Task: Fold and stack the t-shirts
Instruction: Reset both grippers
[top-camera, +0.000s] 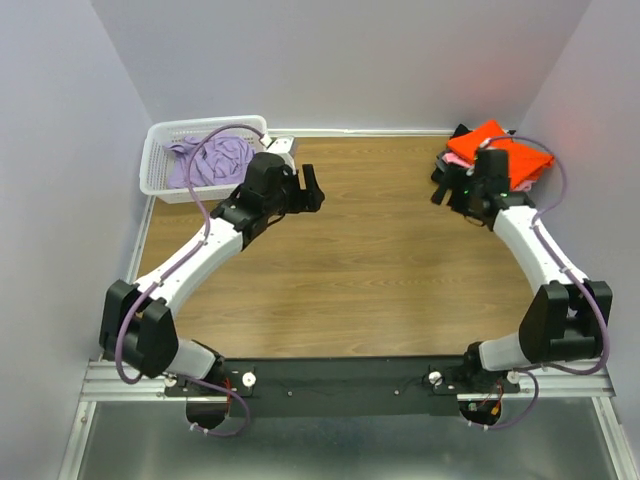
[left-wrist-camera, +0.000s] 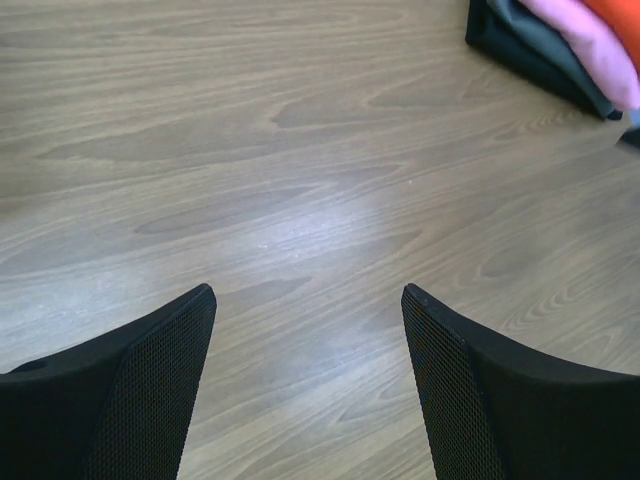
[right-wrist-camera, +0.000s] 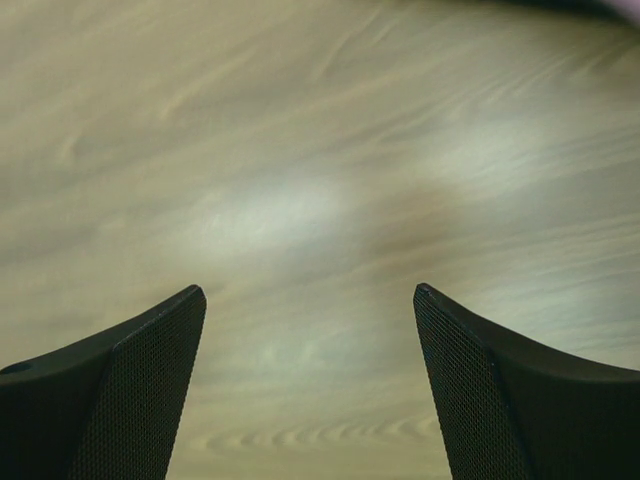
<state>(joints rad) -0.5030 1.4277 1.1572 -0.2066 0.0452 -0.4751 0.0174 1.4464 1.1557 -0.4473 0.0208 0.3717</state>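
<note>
A stack of folded t-shirts (top-camera: 500, 152) lies at the far right of the table, bright orange on top, with pink and black edges showing under it. The left wrist view catches this stack (left-wrist-camera: 560, 45) in its top right corner. A lavender t-shirt (top-camera: 212, 160) sits crumpled in the white basket (top-camera: 158, 170) at the far left. My left gripper (top-camera: 314, 188) hovers open just right of the basket, over bare wood (left-wrist-camera: 310, 300), holding nothing. My right gripper (top-camera: 441, 190) is open and empty beside the stack's left edge, with blurred tabletop (right-wrist-camera: 305, 295) below it.
The wooden table (top-camera: 370, 260) runs between grey walls on three sides. Both arm bases are bolted to a black rail (top-camera: 340, 385) at the near edge. The basket occupies the back left corner.
</note>
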